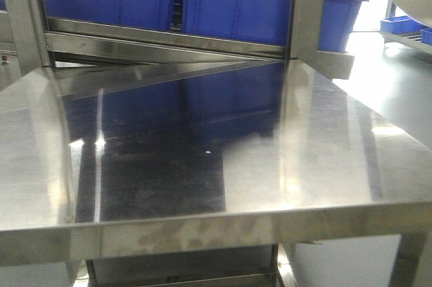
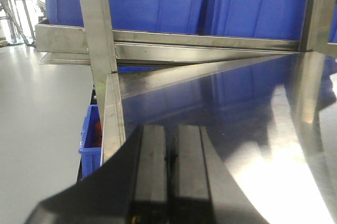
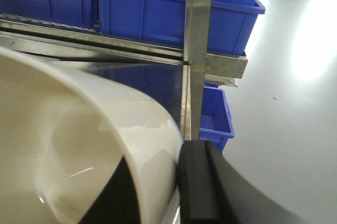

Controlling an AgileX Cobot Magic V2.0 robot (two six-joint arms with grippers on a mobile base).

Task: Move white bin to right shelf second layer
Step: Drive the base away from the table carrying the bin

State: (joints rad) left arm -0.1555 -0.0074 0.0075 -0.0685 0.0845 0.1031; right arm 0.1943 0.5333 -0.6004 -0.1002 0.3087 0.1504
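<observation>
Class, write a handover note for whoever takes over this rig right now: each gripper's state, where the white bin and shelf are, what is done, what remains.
Left gripper: jaws shut, empty, over the steel tabletop.
Right gripper: jaws shut on the white bin rim, bin held up near the tabletop's right edge.
Rack level behind holds blue crates; the bin is not on it.
Done: bin grasped. Left: set it on the right shelf second layer, not identifiable here, then release.

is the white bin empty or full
Empty as far as seen: the right wrist view looks into the white bin, and its glossy inside is bare; part of it is out of frame.
</observation>
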